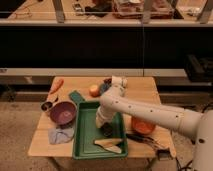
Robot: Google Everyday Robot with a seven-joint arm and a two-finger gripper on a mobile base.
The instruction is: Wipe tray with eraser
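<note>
We see the tray (85, 131) lying lengthwise toward the bottom of the frame, at the centre of a light wooden table (145, 90), with its near rim close to the table's front edge. Our gripper (106, 128) is down inside the tray, right of its middle, at the end of the white arm (150, 114) that sweeps in from the lower right. A dark block at its tip looks like the eraser (107, 131), resting on the tray floor, but we cannot tell how far the fingers are parted or whether they actually grip it. Just below it, toward the tray's near right corner, lies a pale flat object (109, 145). The tray's left half is bare green floor, which gives the widest open stretch. Outside the left rim sits a purple bowl (63, 113), just beside the tray, with a bluish cloth (60, 135) below it and a small metal cup (47, 106) to its upper left. A small dark-green pad (76, 96) touches or nearly touches the tray's far left corner; an orange carrot (56, 85) lies further up left. An orange bowl (143, 126) sits close to the right rim, with a thin black-handled tool (142, 139) below it. Beyond the table runs a dark counter wall (100, 45); the floor (17, 125) is speckled grey.
</note>
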